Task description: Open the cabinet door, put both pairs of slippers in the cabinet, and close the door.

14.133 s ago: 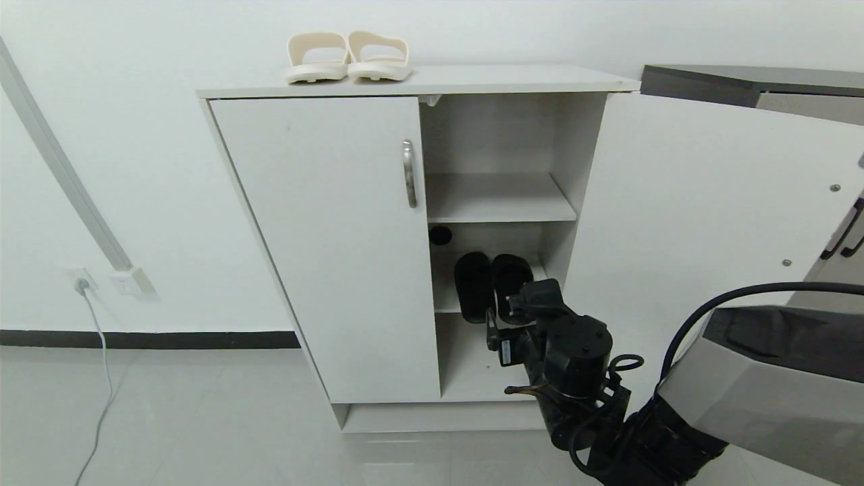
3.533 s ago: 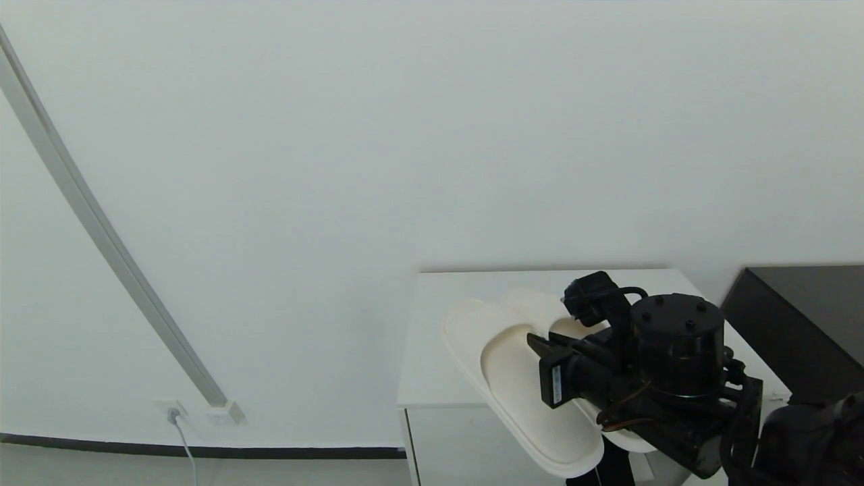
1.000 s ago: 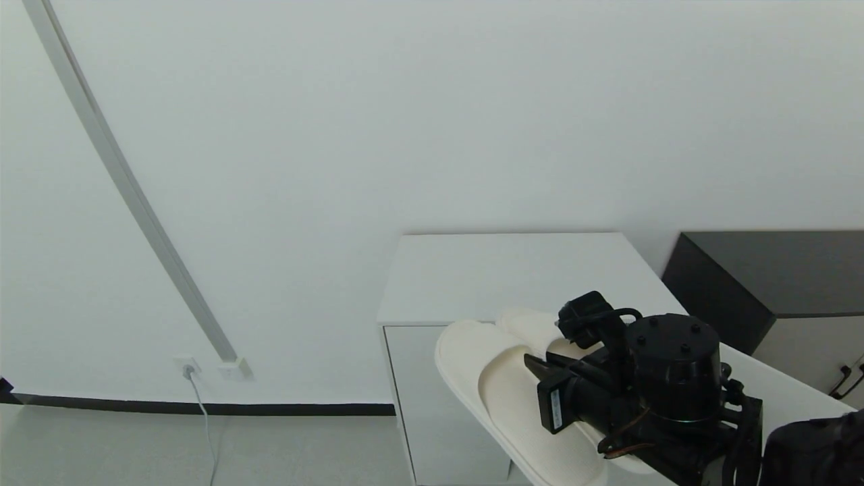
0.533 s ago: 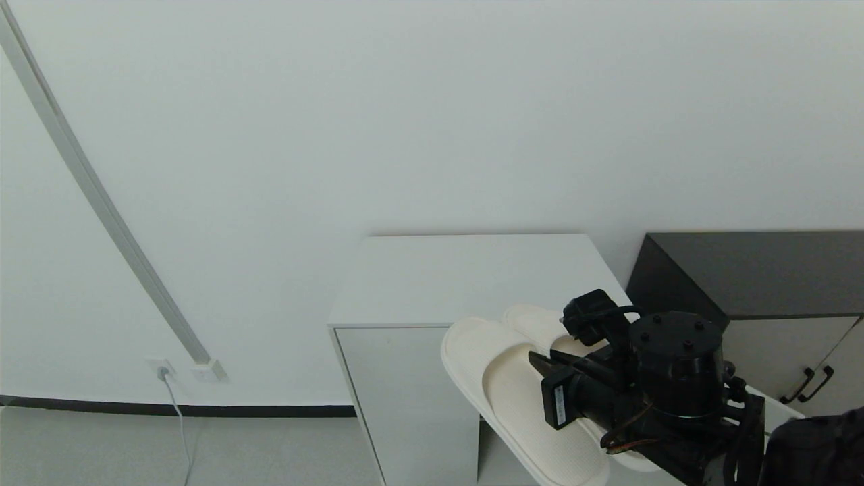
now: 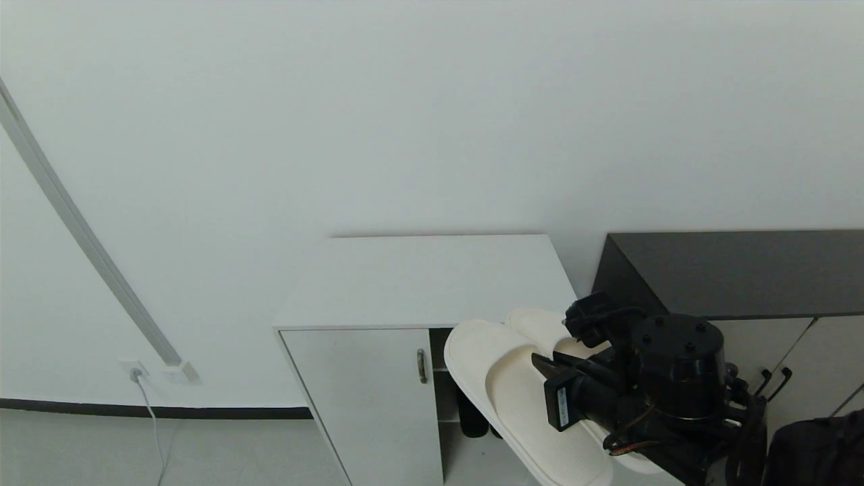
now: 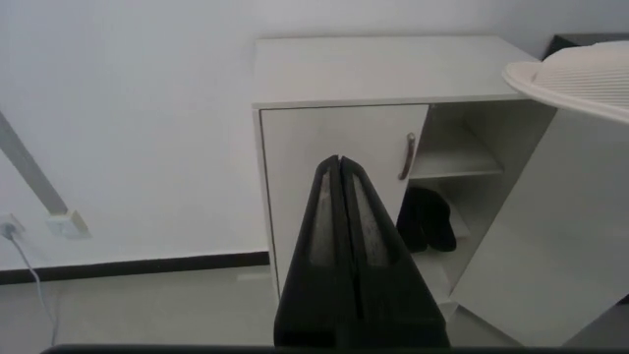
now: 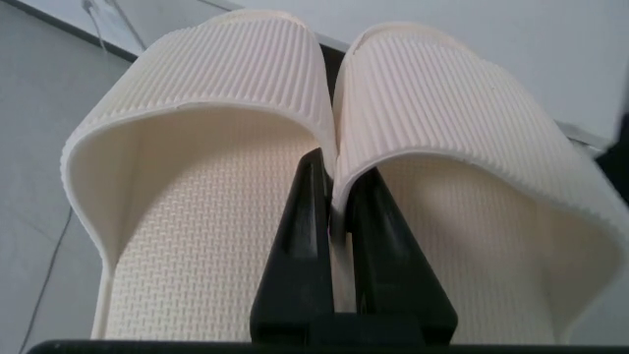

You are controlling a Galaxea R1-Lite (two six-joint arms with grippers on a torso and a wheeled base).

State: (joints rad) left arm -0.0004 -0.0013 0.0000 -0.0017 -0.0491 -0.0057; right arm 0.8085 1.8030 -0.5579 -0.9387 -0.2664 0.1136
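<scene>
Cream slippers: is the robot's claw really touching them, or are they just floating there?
Touching. The right wrist view shows the right gripper clamped on the inner edges of both cream slippers, which are pressed together in its grip with no gap.

A white wooden cabinet (image 5: pixel 418 280) stands on the grey floor (image 5: pixel 135 449) against the wall, with a dark cabinet (image 5: pixel 729 270) just to its right. Its left door (image 5: pixel 364 398) is shut and its right door (image 6: pixel 550 236) is open. Inside, a pair of black slippers (image 6: pixel 428 218) rests one level below the upper white shelf (image 6: pixel 467 162).
</scene>
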